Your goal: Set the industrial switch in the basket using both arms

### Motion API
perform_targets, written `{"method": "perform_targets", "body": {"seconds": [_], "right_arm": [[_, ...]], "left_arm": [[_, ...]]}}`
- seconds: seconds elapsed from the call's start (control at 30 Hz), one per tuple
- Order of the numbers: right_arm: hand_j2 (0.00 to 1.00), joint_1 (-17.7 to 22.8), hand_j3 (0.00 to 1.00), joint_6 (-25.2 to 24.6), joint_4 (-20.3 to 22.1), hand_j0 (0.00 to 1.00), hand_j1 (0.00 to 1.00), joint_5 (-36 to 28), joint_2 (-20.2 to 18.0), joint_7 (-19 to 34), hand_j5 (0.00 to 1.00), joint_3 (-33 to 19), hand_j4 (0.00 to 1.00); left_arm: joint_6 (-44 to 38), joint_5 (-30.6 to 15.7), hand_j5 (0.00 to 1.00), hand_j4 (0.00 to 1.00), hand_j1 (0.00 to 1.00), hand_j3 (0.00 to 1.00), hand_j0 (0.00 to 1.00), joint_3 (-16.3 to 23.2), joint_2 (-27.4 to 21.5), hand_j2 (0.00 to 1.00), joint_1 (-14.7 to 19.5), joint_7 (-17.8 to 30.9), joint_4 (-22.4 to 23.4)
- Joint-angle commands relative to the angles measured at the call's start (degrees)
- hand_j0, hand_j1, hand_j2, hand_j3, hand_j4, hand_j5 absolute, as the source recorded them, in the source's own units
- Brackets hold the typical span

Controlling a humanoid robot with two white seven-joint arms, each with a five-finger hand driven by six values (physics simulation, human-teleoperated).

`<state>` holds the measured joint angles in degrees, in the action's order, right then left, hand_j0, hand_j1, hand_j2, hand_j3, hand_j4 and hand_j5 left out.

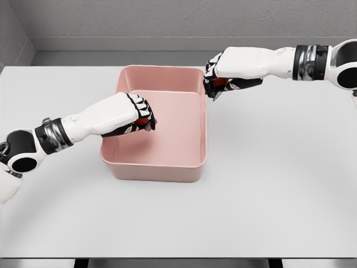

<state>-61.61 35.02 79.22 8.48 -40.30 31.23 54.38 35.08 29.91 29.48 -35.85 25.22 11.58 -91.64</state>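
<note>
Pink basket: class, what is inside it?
Inside the pink basket, only the left hand shows, curled over something red. The floor beneath that hand is covered.

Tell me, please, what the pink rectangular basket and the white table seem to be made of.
The pink rectangular basket looks like moulded plastic with a matte finish: one even colour, rounded corners, smooth seamless walls, no sharp glints. The white table looks like a painted or laminated board, also matte: flat, uniform, without grain or reflections. As this is a simulator render, both materials remain a guess.
</note>
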Motion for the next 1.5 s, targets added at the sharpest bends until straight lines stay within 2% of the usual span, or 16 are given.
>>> {"method": "perform_targets", "body": {"seconds": [0.0, 0.13, 0.2, 0.23, 0.27, 0.73, 0.8, 0.83, 0.9, 1.0, 1.07, 1.13, 1.47], "right_arm": [[0.39, 0.0, 0.39, -0.1, 0.1, 0.39, 0.39, -0.3, 0.0, 0.1, 0.39, -0.1, 0.39], [0.39, -0.3, 0.39, -0.2, 0.0, 0.39, 0.39, -0.4, 0.4, 0.1, 0.39, -0.1, 0.39], [0.39, -0.4, 0.39, -0.2, 0.0, 0.39, 0.39, -0.4, 0.6, 0.1, 0.39, -0.1, 0.39], [0.39, -0.5, 0.39, -0.2, 0.0, 0.39, 0.39, -0.4, 0.6, 0.4, 0.39, -0.2, 0.39], [0.39, -0.5, 0.39, -0.3, 0.0, 0.39, 0.39, -0.7, 0.7, 0.4, 0.39, -0.2, 0.39], [0.39, -1.3, 0.39, -0.4, 0.1, 0.39, 0.39, -1.1, 2.1, 0.5, 0.39, -0.1, 0.39], [0.39, -1.3, 0.39, -0.4, 0.1, 0.39, 0.39, -1.1, 2.1, 0.5, 0.39, -0.1, 0.39], [0.39, -1.3, 0.39, -0.4, 0.1, 0.39, 0.39, -1.1, 2.1, 0.6, 0.39, -0.1, 0.39], [0.39, -1.3, 0.39, -0.4, 0.1, 0.39, 0.39, -1.1, 2.2, 0.6, 0.39, -0.1, 0.39], [0.4, -1.5, 0.4, -0.4, 0.0, 0.4, 0.4, -1.1, 2.9, 0.5, 0.4, -0.1, 0.4], [0.4, -1.6, 0.4, -0.4, 0.0, 0.4, 0.4, -1.1, 4.0, 0.6, 0.4, 0.0, 0.4], [0.4, -1.6, 0.4, -0.4, 0.0, 0.4, 0.4, -1.1, 4.9, 0.6, 0.4, 0.2, 0.4], [0.4, -1.6, 0.4, -0.6, -0.5, 0.4, 0.4, -1.2, 8.2, 0.6, 0.4, 1.8, 0.4]], "left_arm": [[-0.1, -0.5, 0.42, 0.42, 0.42, 0.42, 0.42, 0.0, -0.1, 0.42, -0.1, -0.1, 0.0], [-0.1, -0.5, 0.44, 0.44, 0.44, 0.44, 0.44, 0.0, -0.1, 0.44, -0.4, -0.1, -0.1], [-0.1, -0.4, 0.85, 0.85, 0.85, 0.85, 0.85, -0.1, 0.1, 0.85, -0.4, -0.2, -0.2], [-0.1, -0.4, 0.98, 0.98, 0.98, 0.98, 0.98, -0.2, 0.1, 0.98, -0.3, -0.2, -0.2], [-0.1, -0.4, 1.0, 1.0, 1.0, 1.0, 1.0, -0.4, 0.0, 1.0, -0.3, -0.2, -0.2], [-0.1, -0.5, 1.0, 1.0, 1.0, 1.0, 1.0, -0.7, 0.1, 1.0, -0.1, -0.2, -0.1], [-0.1, -1.2, 1.0, 1.0, 1.0, 1.0, 1.0, -1.4, -1.1, 1.0, 0.6, -0.2, -1.7], [-0.1, -1.5, 1.0, 1.0, 1.0, 1.0, 1.0, -4.3, -4.7, 1.0, 0.4, -0.3, -2.8], [-0.1, -3.7, 1.0, 1.0, 1.0, 1.0, 1.0, -4.7, -9.3, 1.0, 0.4, -0.2, -3.5], [-0.1, -3.6, 1.0, 1.0, 1.0, 1.0, 1.0, -7.2, -12.8, 1.0, 0.0, -0.2, -3.4], [-0.1, -3.5, 1.0, 1.0, 1.0, 1.0, 1.0, -7.7, -13.2, 1.0, -0.9, -0.1, -3.0], [-0.1, -3.4, 1.0, 1.0, 1.0, 1.0, 1.0, -9.9, -13.5, 1.0, -2.5, 0.2, -2.8], [-0.1, -3.4, 1.0, 1.0, 1.0, 1.0, 1.0, -10.0, -13.5, 1.0, -2.9, 0.1, -2.9]]}}
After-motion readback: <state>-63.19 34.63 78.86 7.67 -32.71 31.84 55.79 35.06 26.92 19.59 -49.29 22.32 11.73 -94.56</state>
